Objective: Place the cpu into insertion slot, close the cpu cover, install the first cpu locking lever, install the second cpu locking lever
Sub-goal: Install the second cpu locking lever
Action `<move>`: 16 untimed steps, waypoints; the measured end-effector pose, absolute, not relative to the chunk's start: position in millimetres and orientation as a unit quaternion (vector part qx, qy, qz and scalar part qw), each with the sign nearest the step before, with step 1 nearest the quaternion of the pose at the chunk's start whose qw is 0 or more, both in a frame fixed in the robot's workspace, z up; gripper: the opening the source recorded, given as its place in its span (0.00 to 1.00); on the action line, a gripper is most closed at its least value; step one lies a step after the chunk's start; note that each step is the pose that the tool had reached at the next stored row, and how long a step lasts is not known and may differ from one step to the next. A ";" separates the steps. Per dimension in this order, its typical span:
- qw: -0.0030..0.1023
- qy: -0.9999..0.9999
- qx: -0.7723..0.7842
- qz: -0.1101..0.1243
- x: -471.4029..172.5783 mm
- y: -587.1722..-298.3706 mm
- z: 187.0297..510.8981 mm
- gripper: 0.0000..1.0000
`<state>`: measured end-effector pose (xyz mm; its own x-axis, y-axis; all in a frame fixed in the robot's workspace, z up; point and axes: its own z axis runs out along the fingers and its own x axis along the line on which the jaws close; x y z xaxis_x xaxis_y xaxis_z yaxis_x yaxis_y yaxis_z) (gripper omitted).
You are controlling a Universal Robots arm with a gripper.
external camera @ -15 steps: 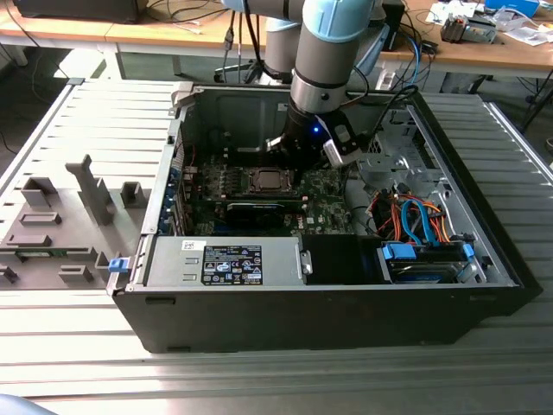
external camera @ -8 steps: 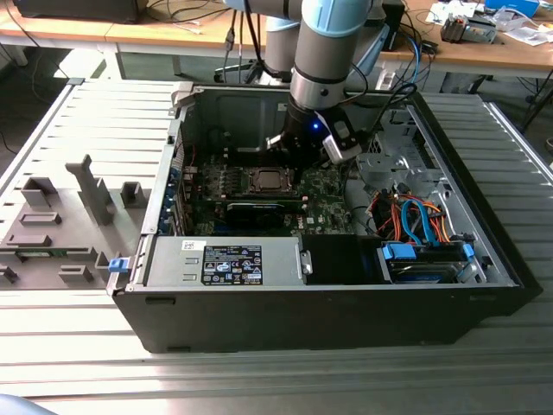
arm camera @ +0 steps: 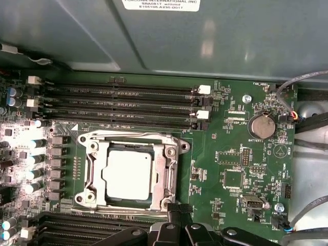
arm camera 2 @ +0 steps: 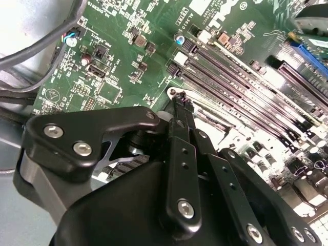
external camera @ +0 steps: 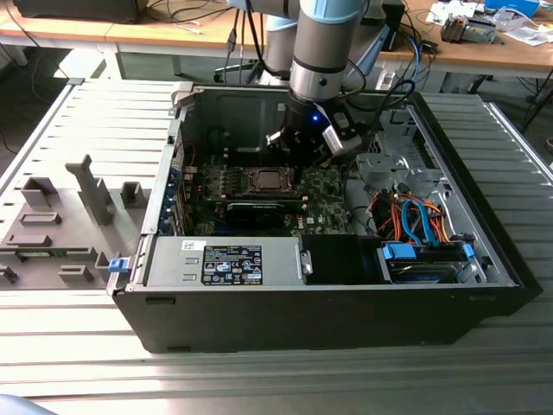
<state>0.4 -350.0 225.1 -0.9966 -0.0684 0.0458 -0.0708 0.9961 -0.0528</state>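
Case front: a black computer case lies open on a slatted grey desk, its near wall towards me in the exterior view.
Near inside: a grey power supply box sits along that near wall; blue and orange cables bunch at the exterior view's right.
Card: a black graphics card lies across the green board, just nearer than the socket.
Cpu: the cpu, its silver top up, sits seated in the slot in the first wrist view; in the exterior view it shows near the middle of the board.
Cover: the cover lies flat over the cpu, its window framing the chip.
Gripper: the gripper hangs low over the board, just to the exterior view's right of the socket; in the first wrist view its tips sit at the socket's edge.
Jaws: pressed together, their black tips touching in the second wrist view, with nothing between them.
Memory slots: long dark memory slots run beside the socket.
Far side: the arm rises above the case; a wooden desk with gear stands behind.
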 end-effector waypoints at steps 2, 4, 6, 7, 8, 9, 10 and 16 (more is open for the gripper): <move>0.023 -0.998 0.034 0.045 0.3 -344.4 227.0 0.11; 0.023 -0.998 0.034 0.049 0.3 -342.7 228.9 0.11; 0.023 -0.998 0.034 0.049 0.3 -342.7 234.4 0.11; 0.023 -0.998 0.034 0.048 0.3 -342.6 239.0 0.11; 0.023 -0.998 0.034 0.047 0.3 -342.7 242.1 0.11; 0.023 -0.998 0.034 0.045 0.3 -342.7 245.2 0.11; 0.022 -0.998 0.034 0.043 0.3 -342.6 249.3 0.11; 0.022 -0.998 0.035 0.040 0.3 -342.6 261.5 0.11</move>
<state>0.3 -342.6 261.5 -0.9966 -0.0672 0.0473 -0.0707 0.9944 -0.0782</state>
